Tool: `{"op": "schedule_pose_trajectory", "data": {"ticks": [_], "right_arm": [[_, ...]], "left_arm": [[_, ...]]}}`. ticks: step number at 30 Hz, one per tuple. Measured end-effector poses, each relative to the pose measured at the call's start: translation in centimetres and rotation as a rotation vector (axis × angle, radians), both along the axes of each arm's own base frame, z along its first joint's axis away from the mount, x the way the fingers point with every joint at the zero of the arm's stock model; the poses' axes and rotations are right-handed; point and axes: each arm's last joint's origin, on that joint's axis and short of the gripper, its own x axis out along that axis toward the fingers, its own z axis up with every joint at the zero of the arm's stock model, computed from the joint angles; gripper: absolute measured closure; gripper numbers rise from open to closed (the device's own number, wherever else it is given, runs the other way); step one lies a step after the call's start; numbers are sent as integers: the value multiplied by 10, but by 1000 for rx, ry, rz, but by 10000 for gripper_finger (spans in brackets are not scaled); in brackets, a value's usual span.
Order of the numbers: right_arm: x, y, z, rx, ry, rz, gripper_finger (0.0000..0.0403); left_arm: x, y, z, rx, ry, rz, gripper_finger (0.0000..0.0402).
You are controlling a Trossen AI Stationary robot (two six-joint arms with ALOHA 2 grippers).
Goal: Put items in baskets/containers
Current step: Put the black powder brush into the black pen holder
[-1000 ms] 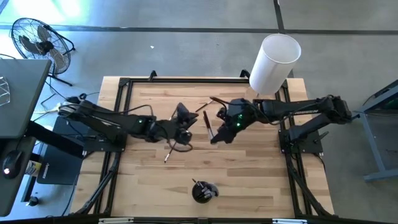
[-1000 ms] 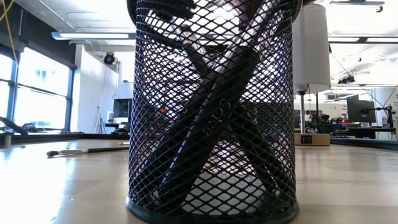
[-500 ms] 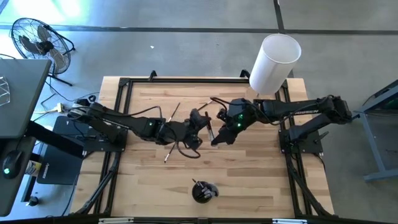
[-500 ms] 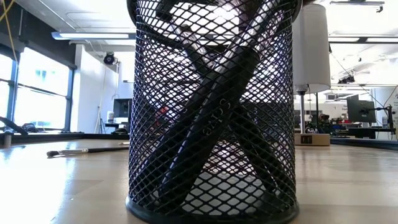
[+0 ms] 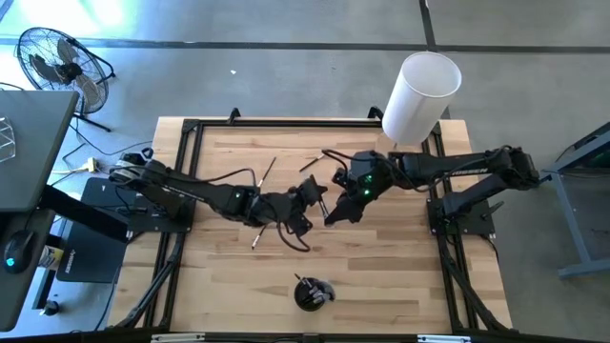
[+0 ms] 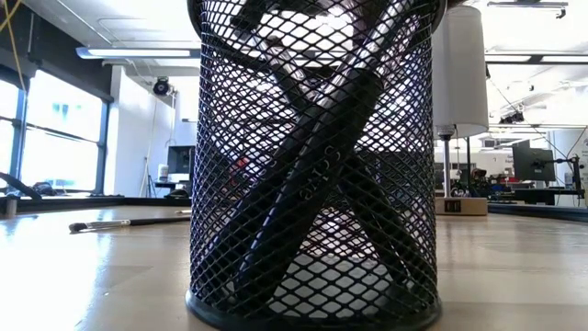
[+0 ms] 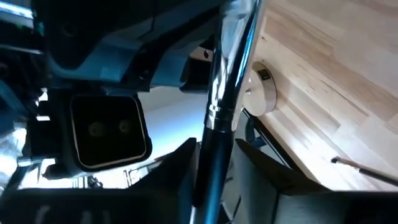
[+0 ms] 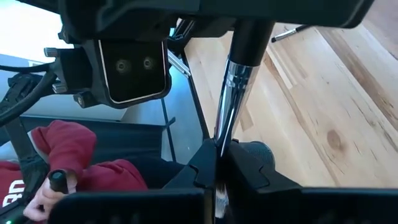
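A thin brush (image 5: 321, 198) with a dark thick part, a silver ferrule and a slim tapering end spans the gap between both grippers above the table's middle. My left gripper (image 5: 307, 195) reaches in from the left and my right gripper (image 5: 332, 208) from the right, and the right is shut on this brush while the left is still closing on it. The small black mesh cup (image 5: 313, 293) stands near the near edge. In the low view the cup (image 6: 312, 165) fills the picture, with several dark brushes leaning crossed inside it. Loose brushes (image 5: 265, 171) lie on the wood. My left gripper has the brush's dark thick part (image 7: 208, 168) between its two fingers, below the silver ferrule (image 7: 219, 109). The brush runs on along the fingers and away toward the other gripper, lifted clear of the table. My right gripper pinches the slim tapered end (image 8: 216, 142) between its two fingers. The brush points straight out from them, past the ferrule (image 8: 235, 74), into the left gripper.
More loose brushes lie at the far middle (image 5: 334, 154), (image 5: 310, 164) and left of centre (image 5: 255, 238); one shows in the low view (image 6: 129, 222). A tall white cylinder (image 5: 419, 95) stands at the far right corner. A person's red sleeve (image 8: 62, 155) shows beyond the table.
My left gripper has moved toward the table's right and slightly toward the near edge, up to the brush held by my right gripper. That uncovered a loose brush lying at the far left of centre. My right arm has kept still.
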Motion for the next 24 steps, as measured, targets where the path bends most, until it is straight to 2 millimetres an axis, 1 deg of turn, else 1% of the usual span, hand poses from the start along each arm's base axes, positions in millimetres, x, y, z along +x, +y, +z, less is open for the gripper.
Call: {"op": "schedule_pose_trajectory", "data": {"ticks": [4, 5, 9, 12, 15, 20, 22, 24], "right_arm": [[0, 0, 0, 3, -3, 4, 392], [0, 0, 0, 3, 0, 3, 390], [0, 0, 0, -6, -4, -8, 383], [0, -1, 0, -29, -4, -39, 369], [1, 1, 0, -84, -18, -78, 347], [2, 2, 0, -135, -17, -154, 304], [0, 4, 0, -137, -9, -155, 287], [-3, 6, -2, -126, 37, -160, 274]], "left_arm": [[-1, -3, -1, 1, 7, -10, 361], [-1, -3, -1, 3, 8, -12, 364], [-1, -4, -1, -20, -2, 2, 364], [-2, -4, -4, -87, -16, 24, 360], [-3, -3, -6, -165, -24, 31, 358], [-7, -4, -15, -235, 34, 45, 362], [-9, -4, -19, -306, 43, 75, 362], [-11, -1, -23, -410, 47, 107, 362]]}}
